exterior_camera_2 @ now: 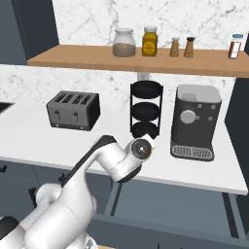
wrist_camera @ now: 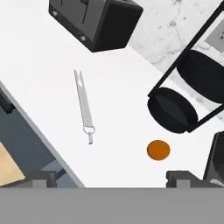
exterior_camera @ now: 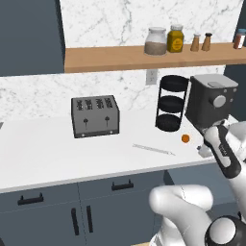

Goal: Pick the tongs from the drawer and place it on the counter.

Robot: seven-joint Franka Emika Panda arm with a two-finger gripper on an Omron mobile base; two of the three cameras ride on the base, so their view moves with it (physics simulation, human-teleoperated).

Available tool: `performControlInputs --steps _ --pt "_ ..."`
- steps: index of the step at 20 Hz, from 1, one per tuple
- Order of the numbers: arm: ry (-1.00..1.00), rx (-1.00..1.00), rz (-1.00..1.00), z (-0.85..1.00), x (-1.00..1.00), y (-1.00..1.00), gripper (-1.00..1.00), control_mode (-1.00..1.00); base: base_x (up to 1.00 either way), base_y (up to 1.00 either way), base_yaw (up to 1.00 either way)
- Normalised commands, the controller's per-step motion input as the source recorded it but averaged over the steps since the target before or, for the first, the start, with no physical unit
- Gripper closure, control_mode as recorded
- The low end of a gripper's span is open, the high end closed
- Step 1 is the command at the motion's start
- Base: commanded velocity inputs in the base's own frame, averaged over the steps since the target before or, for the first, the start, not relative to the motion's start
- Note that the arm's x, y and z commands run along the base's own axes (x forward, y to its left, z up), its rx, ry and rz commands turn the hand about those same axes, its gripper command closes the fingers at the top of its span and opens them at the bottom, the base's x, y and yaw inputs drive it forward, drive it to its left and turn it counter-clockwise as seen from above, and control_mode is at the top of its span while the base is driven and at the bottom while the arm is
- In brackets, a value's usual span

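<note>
Already the fingers (wrist_camera: 107, 178) stood wide apart and empty above the desk (exterior_camera: 43, 153), with the tongs (wrist_camera: 84, 106) lying flat on it between the toaster (exterior_camera: 95, 116) and an orange ball (wrist_camera: 158, 150). Placing looked done; what remained, I judged, was lifting the arm clear without brushing the tongs.

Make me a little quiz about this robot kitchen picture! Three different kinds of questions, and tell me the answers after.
1. True or false: the tongs lie flat on the counter.
2. Pick one. What stands nearest the small orange ball? A) the toaster B) the black tiered rack C) the jars on the wooden shelf
3. Fill the gap: the claw is ____ and holds nothing.

Key
1. True; they lie free between the toaster and the rack.
2. B
3. open
</note>
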Motion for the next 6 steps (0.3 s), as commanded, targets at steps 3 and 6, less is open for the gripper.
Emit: performControlInputs --steps 3,6 --pt "0.0 0.11 0.0 0.0 -0.02 -0.35 -1.0 -1.0 0.0 0.0 0.0" --pt "0.0 0.1 0.0 0.0 -0.03 -0.33 -1.0 -1.0 0.0 0.0 0.0"
